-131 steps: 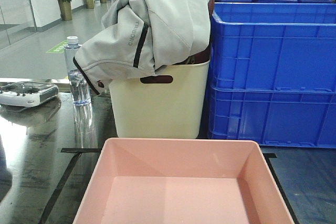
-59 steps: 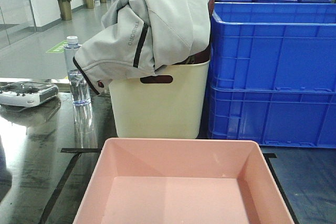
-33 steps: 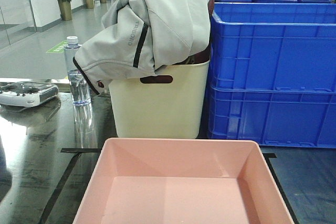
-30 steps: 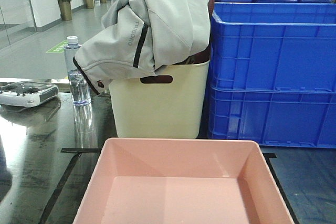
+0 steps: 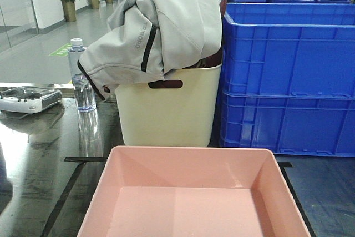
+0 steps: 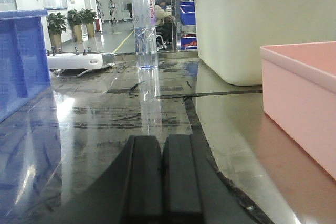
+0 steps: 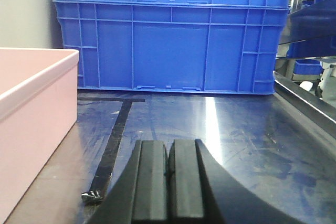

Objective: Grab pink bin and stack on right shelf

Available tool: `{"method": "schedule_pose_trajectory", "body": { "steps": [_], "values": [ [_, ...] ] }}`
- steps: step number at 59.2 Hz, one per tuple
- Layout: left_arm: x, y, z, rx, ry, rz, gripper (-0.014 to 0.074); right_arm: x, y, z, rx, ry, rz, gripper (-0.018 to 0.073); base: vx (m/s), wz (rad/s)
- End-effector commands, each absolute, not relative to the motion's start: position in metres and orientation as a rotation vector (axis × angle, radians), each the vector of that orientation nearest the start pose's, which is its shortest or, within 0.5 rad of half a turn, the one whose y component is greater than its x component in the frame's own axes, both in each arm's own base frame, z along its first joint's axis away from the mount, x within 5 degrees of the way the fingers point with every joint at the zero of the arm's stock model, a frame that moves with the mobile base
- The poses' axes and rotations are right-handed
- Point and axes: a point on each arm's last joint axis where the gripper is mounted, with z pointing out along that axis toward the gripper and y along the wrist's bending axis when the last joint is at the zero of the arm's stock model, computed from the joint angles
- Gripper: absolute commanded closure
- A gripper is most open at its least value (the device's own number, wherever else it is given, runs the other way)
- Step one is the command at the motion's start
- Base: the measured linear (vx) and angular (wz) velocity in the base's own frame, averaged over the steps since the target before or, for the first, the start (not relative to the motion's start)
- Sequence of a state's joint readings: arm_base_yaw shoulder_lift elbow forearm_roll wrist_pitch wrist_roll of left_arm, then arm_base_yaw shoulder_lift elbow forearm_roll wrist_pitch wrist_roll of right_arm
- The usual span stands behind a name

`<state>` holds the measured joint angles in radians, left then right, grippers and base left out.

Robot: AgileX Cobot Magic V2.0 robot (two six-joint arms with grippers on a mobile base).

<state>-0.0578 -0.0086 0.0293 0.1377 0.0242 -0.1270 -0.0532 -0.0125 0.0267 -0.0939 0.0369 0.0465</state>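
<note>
The pink bin (image 5: 191, 166) sits low in the middle of the front view, empty, its near part cut off by the frame. It rests on the reflective grey metal shelf (image 5: 327, 192) marked with black tape lines (image 5: 61, 198). In the left wrist view, my left gripper (image 6: 163, 139) is shut and empty well above the metal, left of the pink bin's wall (image 6: 304, 82) and apart from it. In the right wrist view, my right gripper (image 7: 169, 142) is shut and empty, right of the bin's wall (image 7: 31, 103), beside a tape line (image 7: 115, 129). Neither gripper shows in the front view.
A cream bin (image 5: 166, 112) draped with a grey jacket (image 5: 161, 20) stands right behind the pink bin. Stacked blue crates (image 5: 288, 76) stand at the back right. A water bottle (image 5: 82, 76) and a white controller (image 5: 28, 99) are at the left. Another blue crate (image 6: 21, 61) is left of my left gripper.
</note>
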Motion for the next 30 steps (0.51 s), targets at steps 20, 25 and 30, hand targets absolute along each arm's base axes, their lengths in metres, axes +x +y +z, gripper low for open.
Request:
{"method": "schedule_pose_trajectory", "body": {
  "steps": [20,25,30],
  "values": [
    [0.0553,-0.0038,0.2055,0.05,1.437,-0.048,0.0603,0.0551,-0.0006,0.208,-0.061,1.444,-0.089,0.0571,0.0,0.0],
    [0.0553,-0.0038,0.2055,0.05,1.437,-0.048,0.0603,0.0551,-0.0008,0.2085,-0.057,1.438,-0.094,0.0571,0.0,0.0],
    [0.0553,-0.0038,0.2055,0.05,1.437,-0.048,0.0603,0.055,-0.0009,0.2088,-0.054,1.435,-0.094,0.0571,0.0,0.0]
  ]
}}
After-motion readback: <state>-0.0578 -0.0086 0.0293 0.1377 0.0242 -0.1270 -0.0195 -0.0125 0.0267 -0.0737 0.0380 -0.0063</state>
